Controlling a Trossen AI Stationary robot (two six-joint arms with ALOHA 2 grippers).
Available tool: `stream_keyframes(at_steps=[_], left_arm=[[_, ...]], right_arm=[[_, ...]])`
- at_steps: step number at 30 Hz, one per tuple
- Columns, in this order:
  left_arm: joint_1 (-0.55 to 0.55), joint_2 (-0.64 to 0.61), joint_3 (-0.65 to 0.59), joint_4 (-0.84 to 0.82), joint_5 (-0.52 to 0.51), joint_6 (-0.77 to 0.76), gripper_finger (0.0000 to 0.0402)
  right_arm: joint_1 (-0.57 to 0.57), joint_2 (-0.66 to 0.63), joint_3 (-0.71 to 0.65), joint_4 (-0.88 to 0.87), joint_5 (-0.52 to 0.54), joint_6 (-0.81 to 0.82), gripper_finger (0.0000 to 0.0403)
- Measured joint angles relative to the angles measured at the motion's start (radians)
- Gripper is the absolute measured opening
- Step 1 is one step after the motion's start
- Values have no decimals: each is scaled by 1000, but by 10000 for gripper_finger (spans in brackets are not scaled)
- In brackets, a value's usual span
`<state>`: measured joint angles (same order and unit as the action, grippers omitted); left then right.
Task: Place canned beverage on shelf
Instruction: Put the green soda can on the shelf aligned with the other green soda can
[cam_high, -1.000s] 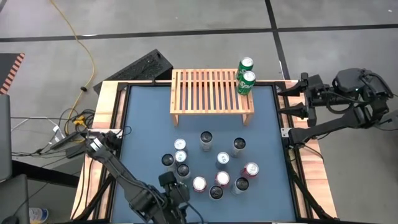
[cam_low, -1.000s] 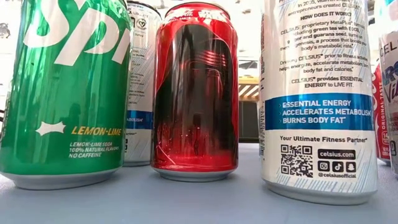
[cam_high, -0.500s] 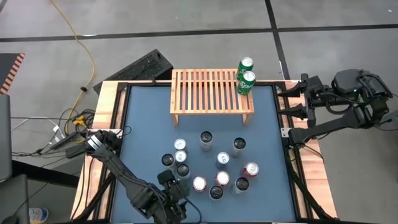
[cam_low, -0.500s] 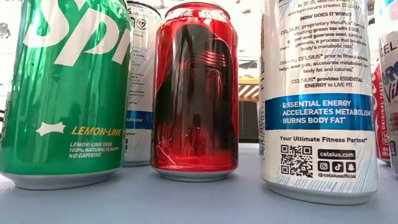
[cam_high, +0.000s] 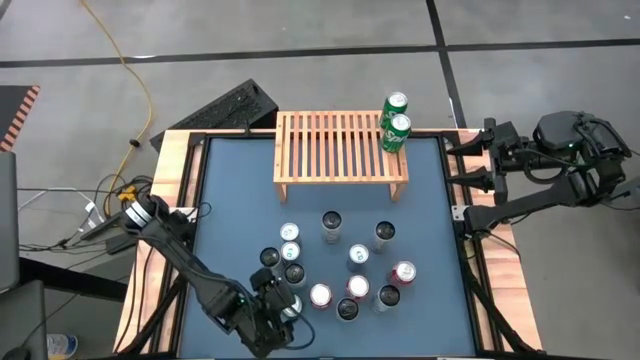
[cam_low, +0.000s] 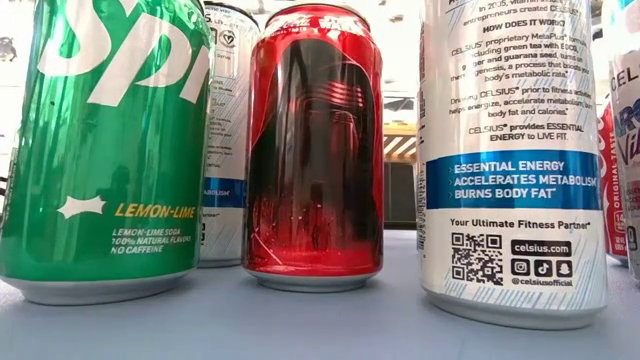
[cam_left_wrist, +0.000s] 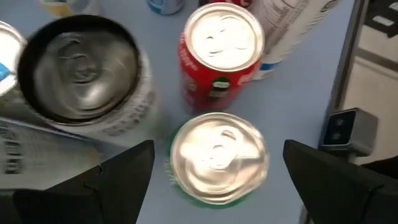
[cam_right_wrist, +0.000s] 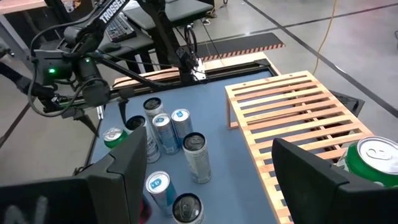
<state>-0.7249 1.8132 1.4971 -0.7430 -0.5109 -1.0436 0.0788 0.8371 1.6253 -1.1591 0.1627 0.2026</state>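
Overhead, the left end effector hovered open over clustered cans while two green cans stood on the slatted light-wood shelf; only its wrist view showed a green-sided silver-topped can between its fingers, whereas the open right end effector waited beside the blue tabletop.

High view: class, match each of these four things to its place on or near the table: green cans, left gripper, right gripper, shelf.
Things:
A. green cans
B. left gripper
C. right gripper
D. shelf

Places:
1. at the table's right edge, jaws open, empty
2. at the table's far side
3. standing on the shelf's right end
4. over the near cluster of cans, jaws open

Pairs: A-3, B-4, C-1, D-2
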Motion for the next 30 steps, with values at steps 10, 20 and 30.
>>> stream_keyframes(at_steps=[10, 20, 30], left_arm=[[40, -10, -10, 23, 28, 107, 343], [47, 4, -10, 53, 34, 92, 343], [40, 4, -10, 31, 53, 64, 343]], right_arm=[[-1, 0, 0, 0, 3, 7, 280], [-1, 0, 0, -44, 3, 8, 281], [-1, 0, 0, -45, 3, 10, 281]])
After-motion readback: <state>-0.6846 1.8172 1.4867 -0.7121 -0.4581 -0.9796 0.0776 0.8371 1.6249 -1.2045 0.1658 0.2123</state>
